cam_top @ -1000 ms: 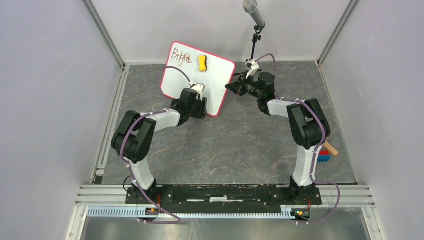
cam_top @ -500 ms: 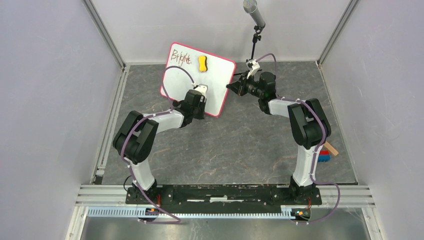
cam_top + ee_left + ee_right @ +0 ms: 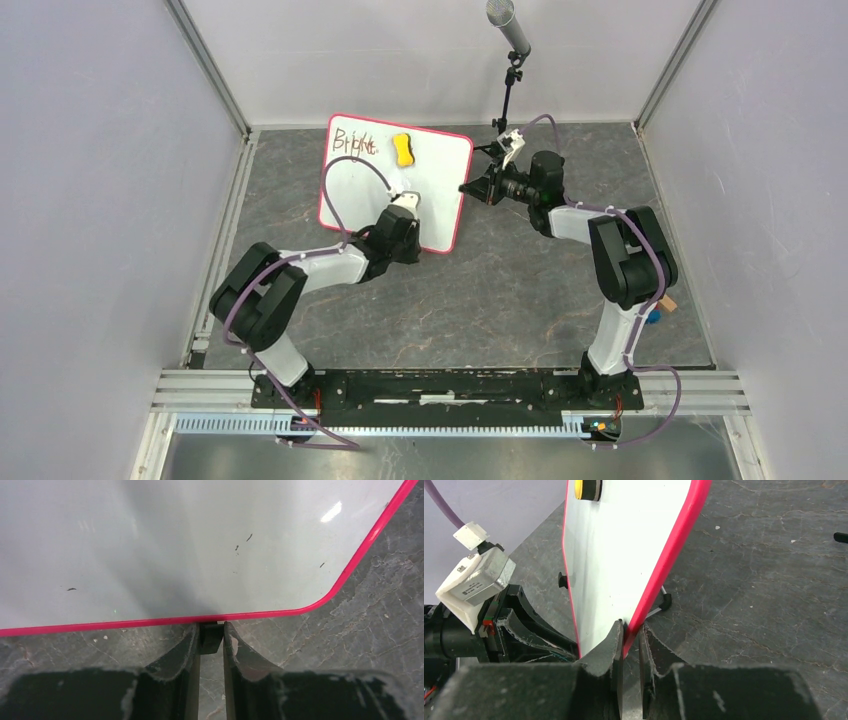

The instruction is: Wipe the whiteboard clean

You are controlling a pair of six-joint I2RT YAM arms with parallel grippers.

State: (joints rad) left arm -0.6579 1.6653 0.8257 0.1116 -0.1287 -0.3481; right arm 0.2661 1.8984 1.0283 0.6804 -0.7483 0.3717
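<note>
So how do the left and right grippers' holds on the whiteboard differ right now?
The left gripper is at the whiteboard's near edge, close to its right corner; the right gripper is on the right side edge. The left fingers are opening around a small black foot just under the pink rim, while the right fingers pinch the rim itself. Both are at the board, away from the writing.

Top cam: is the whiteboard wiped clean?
No, dark handwriting shows at the far left corner of the whiteboard, next to the yellow eraser lying on it.
</note>
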